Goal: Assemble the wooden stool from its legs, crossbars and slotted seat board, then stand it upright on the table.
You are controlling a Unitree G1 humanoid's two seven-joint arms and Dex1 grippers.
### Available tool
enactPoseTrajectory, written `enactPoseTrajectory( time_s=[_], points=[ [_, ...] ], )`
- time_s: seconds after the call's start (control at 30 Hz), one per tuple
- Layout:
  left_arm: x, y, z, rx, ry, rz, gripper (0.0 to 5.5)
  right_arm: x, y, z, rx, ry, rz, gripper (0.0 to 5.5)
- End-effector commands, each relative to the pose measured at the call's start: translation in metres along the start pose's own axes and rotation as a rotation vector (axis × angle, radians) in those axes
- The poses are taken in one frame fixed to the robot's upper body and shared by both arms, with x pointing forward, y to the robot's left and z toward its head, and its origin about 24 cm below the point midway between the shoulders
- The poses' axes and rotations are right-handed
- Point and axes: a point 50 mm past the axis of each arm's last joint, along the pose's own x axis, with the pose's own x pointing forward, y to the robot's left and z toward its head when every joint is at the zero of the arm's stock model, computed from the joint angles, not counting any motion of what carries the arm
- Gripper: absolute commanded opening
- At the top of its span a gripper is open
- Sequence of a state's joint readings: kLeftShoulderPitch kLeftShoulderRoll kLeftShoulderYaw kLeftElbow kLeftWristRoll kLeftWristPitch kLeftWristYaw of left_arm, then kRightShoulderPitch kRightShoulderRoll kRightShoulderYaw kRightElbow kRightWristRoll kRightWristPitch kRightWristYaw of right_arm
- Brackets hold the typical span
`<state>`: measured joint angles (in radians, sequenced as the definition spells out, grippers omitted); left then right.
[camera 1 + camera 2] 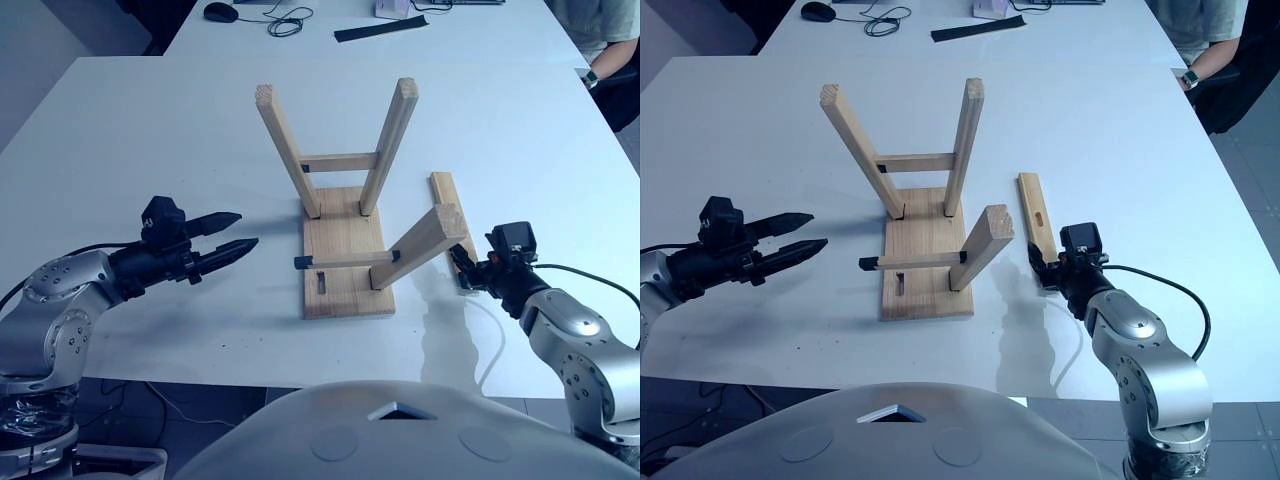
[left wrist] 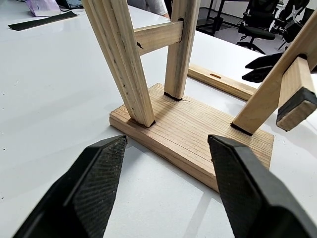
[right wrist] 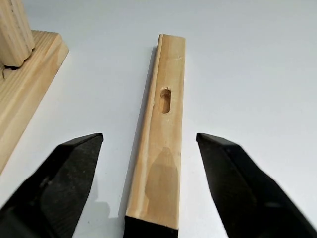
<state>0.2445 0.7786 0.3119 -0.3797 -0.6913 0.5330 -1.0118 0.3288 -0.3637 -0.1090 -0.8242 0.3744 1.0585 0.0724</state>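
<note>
The loose leg (image 1: 1036,215) lies flat at 3 o'clock from the seat board (image 1: 345,270), with the right gripper (image 1: 1051,270) spread wide around its near end. The left gripper (image 1: 247,229) sits spread at 9 o'clock. A crooked grab could knock the leaning leg (image 1: 420,245) over.

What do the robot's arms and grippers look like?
The left arm and right arm have rounded silver-grey metal joint shells that turn black toward the wrist. Each wrist carries a boxy black camera block, and a thin black cable trails from each arm. The left gripper and right gripper each have two black, tapered fingers with stippled inner pads.
</note>
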Motion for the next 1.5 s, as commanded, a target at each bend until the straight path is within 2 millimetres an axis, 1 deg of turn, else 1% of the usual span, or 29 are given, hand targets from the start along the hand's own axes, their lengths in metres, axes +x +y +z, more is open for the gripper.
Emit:
enactPoseTrajectory(
  time_s=[0.03, 0.13, 0.37, 0.6, 0.67, 0.7, 0.73, 0.93, 0.97, 1.07, 1.13, 1.2, 1.33, 1.43, 1.5],
  points=[
    [0.0, 0.001, 0.001, 0.004, 0.015, 0.003, 3.01, 0.005, -0.004, -0.005, 0.016, 0.014, -0.032, 3.57],
    [0.001, 0.002, 0.001, 0.005, 0.016, -0.002, 3.01, 0.01, -0.004, -0.013, 0.024, 0.038, -0.038, 3.57],
    [0.003, 0.004, 0.003, 0.009, 0.022, -0.018, 3.01, 0.015, -0.001, -0.038, 0.035, 0.125, -0.024, 3.57],
    [0.004, 0.004, 0.004, 0.009, 0.027, -0.025, 3.01, 0.017, -0.009, -0.052, 0.017, 0.171, -0.067, 3.57],
    [0.004, 0.004, 0.004, 0.01, 0.026, -0.025, 3.01, 0.019, -0.01, -0.053, 0.01, 0.165, -0.071, 3.26],
    [0.005, 0.004, 0.004, 0.01, 0.025, -0.025, 3.01, 0.019, -0.011, -0.053, 0.006, 0.161, -0.072, 3.21],
    [0.005, 0.005, 0.005, 0.01, 0.025, -0.026, 3.01, 0.02, -0.011, -0.053, 0.004, 0.16, -0.074, 2.99],
    [0.006, 0.006, 0.005, 0.009, 0.028, -0.025, 3.01, 0.021, -0.013, -0.055, -0.004, 0.162, -0.079, 2.13],
    [0.006, 0.006, 0.005, 0.009, 0.028, -0.024, 3.01, 0.021, -0.013, -0.055, -0.004, 0.162, -0.08, 2.06],
    [0.006, 0.008, 0.006, 0.007, 0.025, -0.008, 3.01, 0.022, -0.015, -0.054, -0.005, 0.156, -0.081, 2.06],
    [0.005, 0.012, 0.008, 0.011, 0.019, 0.026, 3.01, 0.023, -0.017, -0.051, -0.008, 0.144, -0.084, 2.06],
    [0.003, 0.022, 0.013, 0.024, -0.001, 0.094, 3.01, 0.024, -0.021, -0.046, -0.009, 0.12, -0.088, 2.06],
    [-0.003, 0.054, 0.04, 0.057, -0.113, 0.336, 3.01, 0.028, -0.037, -0.023, -0.018, 0.029, -0.097, 2.06],
    [-0.008, 0.087, 0.062, 0.051, -0.155, 0.585, 3.01, 0.029, -0.056, 0.008, -0.043, -0.103, -0.095, 2.06],
    [-0.008, 0.095, 0.074, 0.036, -0.204, 0.63, 3.01, 0.027, -0.067, 0.03, -0.056, -0.194, -0.084, 2.06]
  ],
)
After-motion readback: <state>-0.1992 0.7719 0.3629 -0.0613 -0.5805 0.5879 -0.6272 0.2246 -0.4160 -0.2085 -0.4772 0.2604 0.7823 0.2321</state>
